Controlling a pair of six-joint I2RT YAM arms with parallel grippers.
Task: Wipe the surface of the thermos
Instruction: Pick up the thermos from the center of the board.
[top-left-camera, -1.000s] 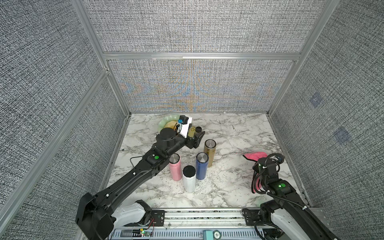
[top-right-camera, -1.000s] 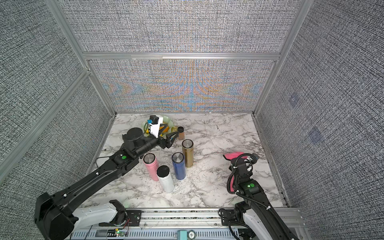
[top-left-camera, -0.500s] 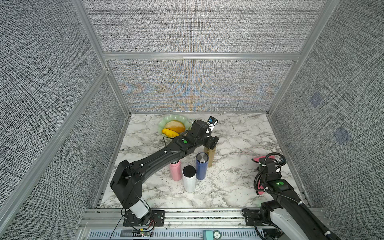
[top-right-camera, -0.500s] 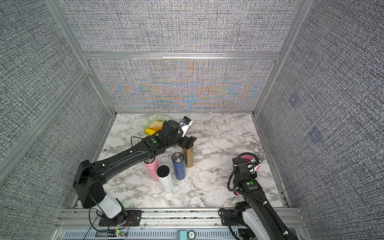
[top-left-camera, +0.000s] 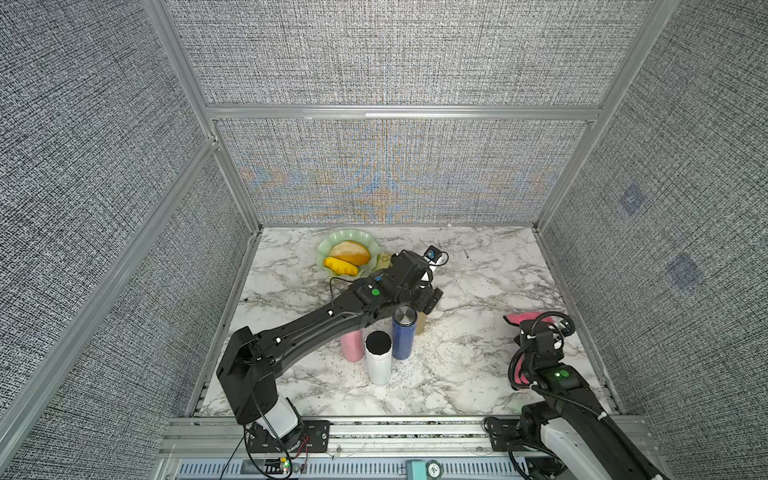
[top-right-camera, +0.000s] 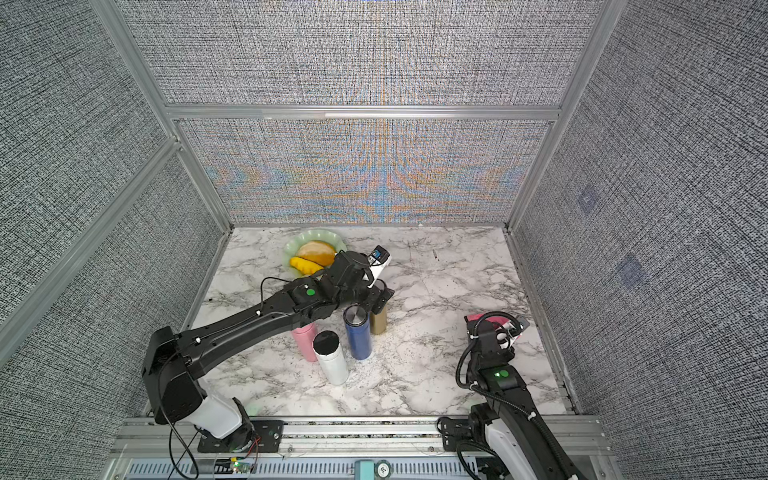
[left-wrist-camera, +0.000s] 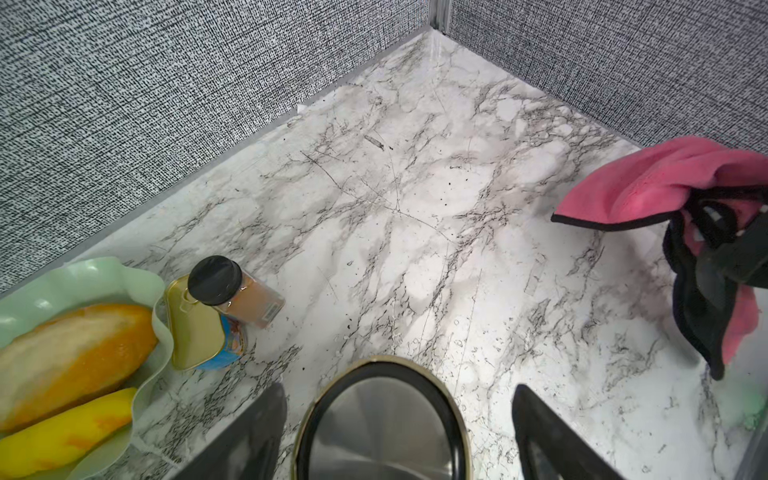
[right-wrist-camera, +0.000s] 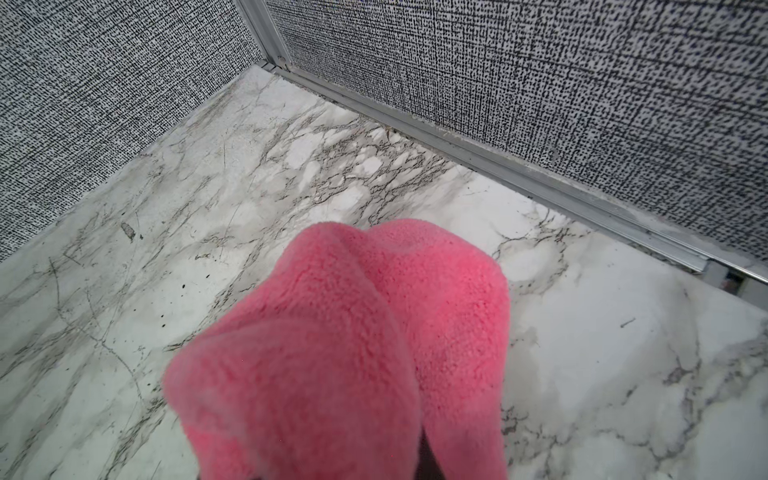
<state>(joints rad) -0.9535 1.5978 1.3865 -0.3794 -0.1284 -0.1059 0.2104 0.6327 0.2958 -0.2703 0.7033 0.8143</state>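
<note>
Straddling the gold thermos (left-wrist-camera: 382, 428), the left gripper (left-wrist-camera: 398, 390) hangs released, with one finger on each side of the lid and a gap at both.
The left arm stretches long and low from its base, passing over the pink thermos (top-left-camera: 351, 349) to the left of the gold thermos, with the wrist tipped downward. The right arm sits folded, well apart from the gold thermos on its right side. The right gripper (top-right-camera: 511, 332) is clenched on the pink cloth (right-wrist-camera: 332, 353), which droops from the jaws.
</note>
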